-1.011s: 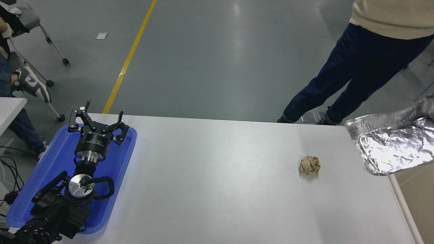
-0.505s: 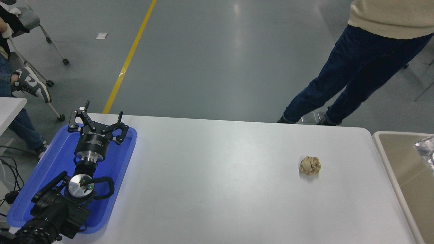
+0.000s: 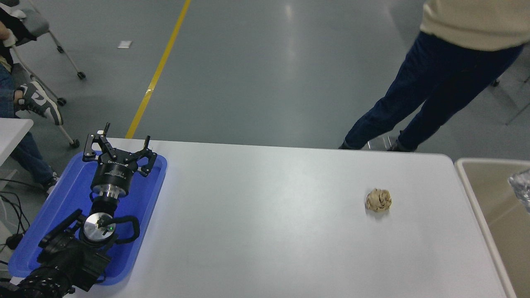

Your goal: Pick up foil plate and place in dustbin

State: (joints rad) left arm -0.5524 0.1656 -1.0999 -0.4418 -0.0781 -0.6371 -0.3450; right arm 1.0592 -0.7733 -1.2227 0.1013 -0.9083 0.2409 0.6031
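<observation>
The foil plate (image 3: 522, 188) shows only as a small crinkled silver corner at the right edge, over the dustbin (image 3: 468, 182). The dustbin is a beige bin with a pale cream rim, standing past the table's right end. My left gripper (image 3: 117, 142) is open and empty, parked over the blue tray at the lower left. My right arm and gripper are out of view.
A small crumpled tan paper ball (image 3: 378, 200) lies on the white table (image 3: 265, 223) right of centre. A blue plastic tray (image 3: 145, 194) sits at the table's left end under my left arm. A person (image 3: 439, 87) stands at the far right. Chairs and another person's leg are at the far left.
One second ago the foil plate hung large over the table's right end. It has moved over the dustbin, leaving only a corner in view. The standing person shifted slightly.
</observation>
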